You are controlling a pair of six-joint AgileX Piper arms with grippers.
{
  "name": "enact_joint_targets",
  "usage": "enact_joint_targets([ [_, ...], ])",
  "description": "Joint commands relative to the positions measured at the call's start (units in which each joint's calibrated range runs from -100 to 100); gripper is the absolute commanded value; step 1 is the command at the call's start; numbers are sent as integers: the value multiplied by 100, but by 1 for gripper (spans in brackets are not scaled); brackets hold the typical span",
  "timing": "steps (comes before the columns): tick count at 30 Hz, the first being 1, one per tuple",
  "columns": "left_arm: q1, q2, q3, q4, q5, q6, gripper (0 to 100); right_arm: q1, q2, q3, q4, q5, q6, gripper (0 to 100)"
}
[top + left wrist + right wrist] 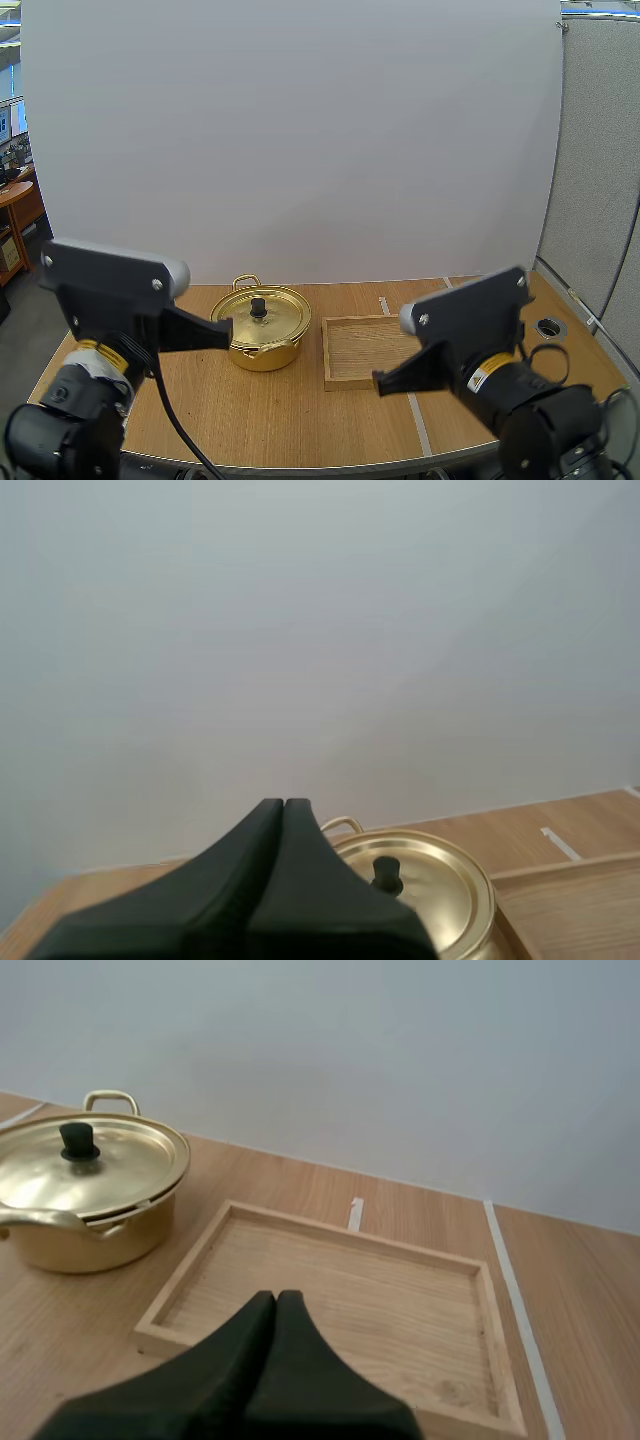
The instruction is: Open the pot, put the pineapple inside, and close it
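Note:
A gold pot [262, 338] stands on the table with its lid [262, 312] on, a black knob [258, 307] at the lid's centre. My left gripper [226, 328] is shut on nothing, its tip just left of the pot's rim. From the left wrist the pot [420, 885] lies just beyond the closed fingers [283, 810]. My right gripper [380, 381] is shut too, hovering at the near edge of the wooden tray [360, 350]. The right wrist view has the tray [340, 1300] ahead of the fingers [276, 1302] and the pot [85, 1195] beside it.
The wooden tray holds nothing. White tape strips [418, 425] run across the table. A round hole [549, 326] sits near the table's right edge. A white backdrop stands along the far edge.

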Motion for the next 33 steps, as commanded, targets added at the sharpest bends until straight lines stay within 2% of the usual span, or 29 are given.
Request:
enact_joint_targets([
  [1, -7, -20, 367, 31, -216, -5, 0, -21, -44, 362, -50, -699, -41, 0],
  [5, -7, -20, 824, 31, -256, 199, 0, -21, -44, 452, -50, -873, -41, 0],
  [13, -7, -20, 1547, 31, -1837, 198, 0, -21, -44, 755, -42, -906, -41, 0],
  [14, -7, -20, 1547, 15, -1477, 173, 0, -21, -44, 858, -42, -906, -41, 0],
  [19, -7, -20, 1547, 15, -1380, -99, 0, -62, -44, 904, -77, -1123, -41, 0],
  [24, -7, -20, 1547, 15, -256, -244, 0, -157, -44, 904, -77, -1123, -16, 0],
  [33, 8, -20, 1547, 15, -278, -277, 0, -163, -44, 904, -77, -1102, -2, 0],
])
